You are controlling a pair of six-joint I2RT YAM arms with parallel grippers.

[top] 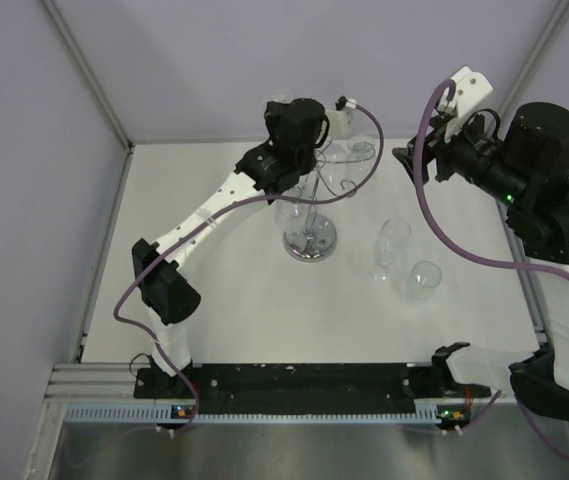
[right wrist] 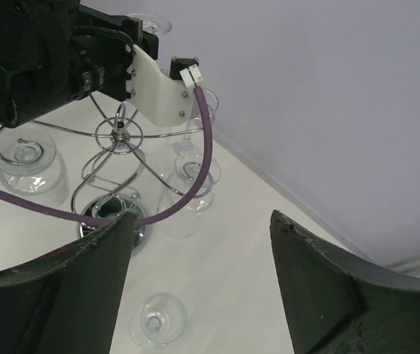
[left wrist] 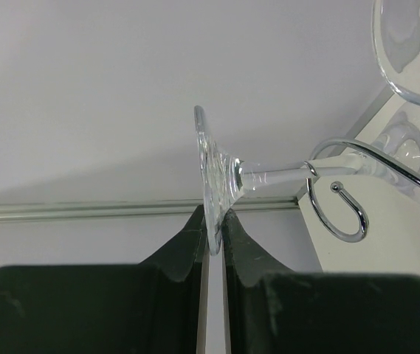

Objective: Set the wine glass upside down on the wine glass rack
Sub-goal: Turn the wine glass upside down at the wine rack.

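My left gripper (left wrist: pixel 215 228) is shut on the flat round foot of a clear wine glass (left wrist: pixel 211 173), pinching its edge. The glass's stem runs away from the fingers and passes through a curled chrome arm of the wine glass rack (left wrist: pixel 336 210); its bowl is partly in view there. From above, the left gripper (top: pixel 286 108) sits over the top of the rack (top: pixel 310 243), which stands mid-table on a round mirrored base. My right gripper (right wrist: pixel 201 217) is open and holds nothing. It hangs in the air to the right of the rack (right wrist: pixel 121 133).
Other clear glasses hang upside down on the rack (right wrist: pixel 29 158) (right wrist: pixel 195 181). One loose wine glass and one short stemless glass are on the white table to the right of the rack's base. A purple cable (right wrist: pixel 195 177) loops from the left wrist across the rack. Walls close off the table's left and back.
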